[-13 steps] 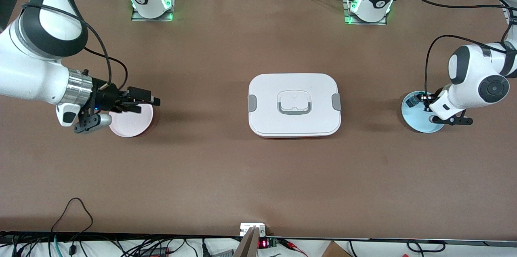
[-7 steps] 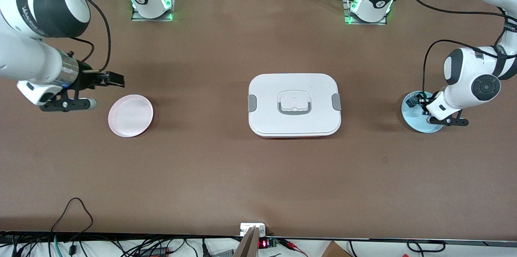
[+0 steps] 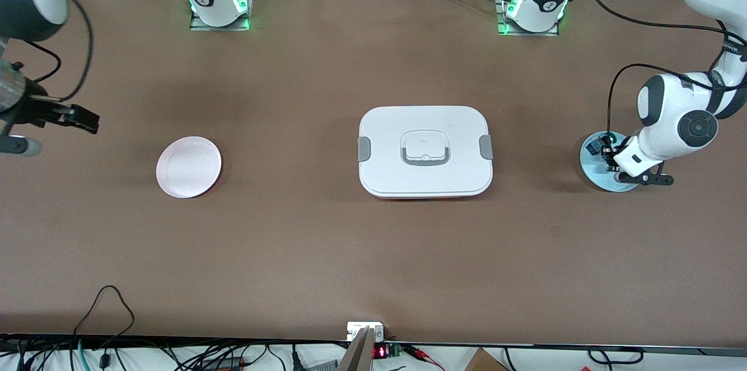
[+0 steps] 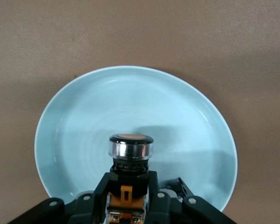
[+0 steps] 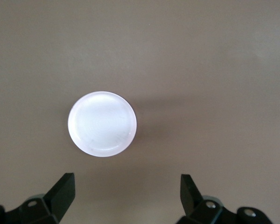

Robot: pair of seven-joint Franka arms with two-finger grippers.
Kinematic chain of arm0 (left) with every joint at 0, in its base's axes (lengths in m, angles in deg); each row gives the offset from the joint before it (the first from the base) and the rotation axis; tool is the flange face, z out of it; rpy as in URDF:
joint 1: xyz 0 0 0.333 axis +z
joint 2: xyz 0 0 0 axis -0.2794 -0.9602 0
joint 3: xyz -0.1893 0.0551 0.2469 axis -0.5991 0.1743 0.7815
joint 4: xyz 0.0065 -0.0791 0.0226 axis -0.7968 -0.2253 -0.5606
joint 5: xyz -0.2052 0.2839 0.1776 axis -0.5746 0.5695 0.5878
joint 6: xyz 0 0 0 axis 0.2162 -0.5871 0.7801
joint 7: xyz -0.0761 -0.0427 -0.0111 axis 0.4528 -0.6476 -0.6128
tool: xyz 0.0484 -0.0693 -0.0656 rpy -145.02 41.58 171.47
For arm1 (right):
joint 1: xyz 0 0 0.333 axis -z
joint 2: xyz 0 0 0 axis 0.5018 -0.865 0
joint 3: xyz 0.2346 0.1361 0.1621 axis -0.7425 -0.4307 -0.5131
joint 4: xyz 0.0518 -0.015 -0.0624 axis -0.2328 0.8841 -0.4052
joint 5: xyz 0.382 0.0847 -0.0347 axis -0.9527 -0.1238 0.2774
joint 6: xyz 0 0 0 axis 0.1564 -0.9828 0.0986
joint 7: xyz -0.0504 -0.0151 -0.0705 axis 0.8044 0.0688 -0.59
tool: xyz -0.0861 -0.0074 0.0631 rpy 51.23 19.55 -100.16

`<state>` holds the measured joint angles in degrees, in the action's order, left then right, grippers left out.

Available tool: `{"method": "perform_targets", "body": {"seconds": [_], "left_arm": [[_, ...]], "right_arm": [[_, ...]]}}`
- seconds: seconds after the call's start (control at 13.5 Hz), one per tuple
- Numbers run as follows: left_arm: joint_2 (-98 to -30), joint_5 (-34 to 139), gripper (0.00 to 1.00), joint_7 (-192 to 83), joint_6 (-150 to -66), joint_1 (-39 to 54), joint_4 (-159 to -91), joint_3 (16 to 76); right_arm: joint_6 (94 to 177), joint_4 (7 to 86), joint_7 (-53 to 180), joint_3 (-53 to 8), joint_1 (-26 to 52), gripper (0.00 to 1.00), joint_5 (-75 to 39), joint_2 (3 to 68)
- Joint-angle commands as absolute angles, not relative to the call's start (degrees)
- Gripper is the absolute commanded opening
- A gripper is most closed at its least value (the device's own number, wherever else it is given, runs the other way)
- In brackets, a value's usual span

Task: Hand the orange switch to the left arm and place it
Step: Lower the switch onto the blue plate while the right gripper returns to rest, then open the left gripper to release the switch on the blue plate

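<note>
In the front view the left gripper sits low over the blue plate at the left arm's end of the surface, with the box between it and the pink plate. The right gripper hangs well apart from both.

In the left wrist view the fingers pinch the orange switch by its body, its round cap turned back toward the camera, the body running down between the fingers.

In the right wrist view the fingers are spread wide, empty, the pink plate ahead of them.
</note>
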<state>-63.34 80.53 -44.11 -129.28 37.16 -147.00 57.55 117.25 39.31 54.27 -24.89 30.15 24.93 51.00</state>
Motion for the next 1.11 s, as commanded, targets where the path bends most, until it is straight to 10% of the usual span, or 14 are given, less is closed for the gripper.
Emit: {"method": "perform_targets", "body": {"seconds": [0.0, 0.3, 0.67, 1.04], "left_arm": [[-64.00, 81.70, 0.04, -44.20, -131.23, 38.63, -146.40, 57.02], [-64.00, 80.30, 0.17, -44.55, -131.32, 40.82, -146.31, 56.41], [-63.31, 80.03, 1.00, -43.76, -130.80, 41.36, -145.00, 56.14], [-61.28, 75.66, 1.00, -43.84, -114.42, 41.10, -132.65, 53.42]], "right_arm": [[117.30, 38.99, 54.01, -25.18, 31.35, 1.00, 22.39, 51.31], [122.66, 49.00, 55.85, -25.18, 32.05, 1.00, 22.31, 57.46], [118.08, 44.61, 58.76, -25.27, 32.05, 1.00, 21.61, 57.38], [117.65, 43.21, 59.19, -25.44, 31.96, 1.00, 21.43, 57.29]]}}
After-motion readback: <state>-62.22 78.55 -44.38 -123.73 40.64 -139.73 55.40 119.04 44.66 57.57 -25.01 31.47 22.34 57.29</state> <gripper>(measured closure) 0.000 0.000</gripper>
